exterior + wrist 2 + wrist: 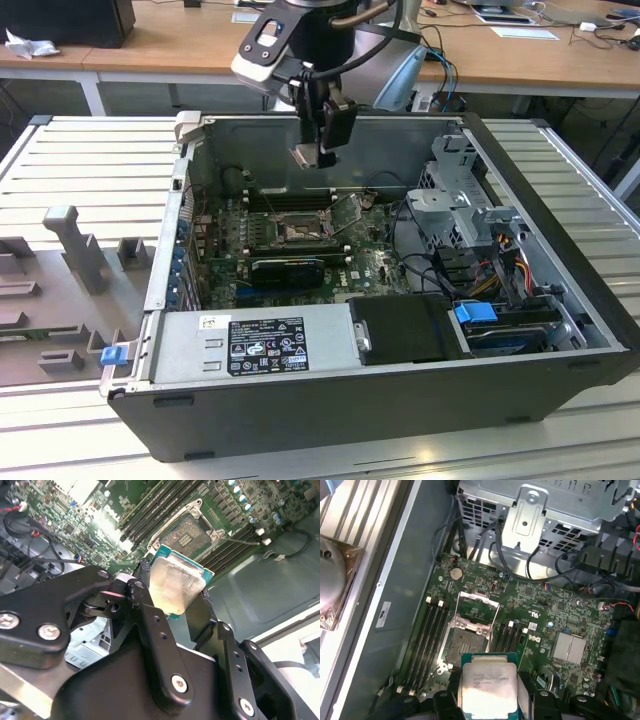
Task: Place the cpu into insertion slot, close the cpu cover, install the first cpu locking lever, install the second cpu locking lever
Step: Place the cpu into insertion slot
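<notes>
The hand (320,150) is clamped on the cpu (488,687), in the upper middle of the exterior view, well above the insertion slot (461,645). The cpu cover (477,596) stands open. If the chip arrives shifted or rotated, it may sit crooked and damage the socket.

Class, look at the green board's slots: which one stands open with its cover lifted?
The square dark processor socket with a metal rim, between the long narrow black memory slots; its thin silver hinged frame is raised.

Insertion slot (461,642) open from above, cpu cover (470,625) raised at its edge, memory slots (431,630) flanking, drive cage (535,515) beyond
</notes>
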Robot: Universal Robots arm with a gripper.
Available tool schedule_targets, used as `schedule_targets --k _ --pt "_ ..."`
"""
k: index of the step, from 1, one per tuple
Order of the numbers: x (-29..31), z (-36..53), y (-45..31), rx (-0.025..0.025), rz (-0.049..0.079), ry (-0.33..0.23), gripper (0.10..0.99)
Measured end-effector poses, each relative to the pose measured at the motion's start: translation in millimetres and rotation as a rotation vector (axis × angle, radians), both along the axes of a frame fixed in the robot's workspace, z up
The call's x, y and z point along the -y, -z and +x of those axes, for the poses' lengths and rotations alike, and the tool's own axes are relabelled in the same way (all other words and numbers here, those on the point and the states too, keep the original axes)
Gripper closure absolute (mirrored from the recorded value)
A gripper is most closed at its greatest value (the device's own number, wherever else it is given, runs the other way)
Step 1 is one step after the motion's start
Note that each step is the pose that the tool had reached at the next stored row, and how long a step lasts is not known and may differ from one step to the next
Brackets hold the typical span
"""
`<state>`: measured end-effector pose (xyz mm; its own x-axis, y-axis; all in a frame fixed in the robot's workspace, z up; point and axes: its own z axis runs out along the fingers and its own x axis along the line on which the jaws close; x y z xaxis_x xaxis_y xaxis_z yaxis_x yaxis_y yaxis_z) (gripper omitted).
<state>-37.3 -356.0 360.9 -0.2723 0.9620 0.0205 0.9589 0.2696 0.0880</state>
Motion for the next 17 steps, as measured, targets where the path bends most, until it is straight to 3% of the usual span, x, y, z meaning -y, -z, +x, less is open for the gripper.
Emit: schedule_targets --k 5,17 --pt "-1.2 -0.1 0.8 -0.0001 0.000 0.040 0.557" --pt "-1.6 -0.2 4.2 -0.0012 0.000 0.057 0.557"
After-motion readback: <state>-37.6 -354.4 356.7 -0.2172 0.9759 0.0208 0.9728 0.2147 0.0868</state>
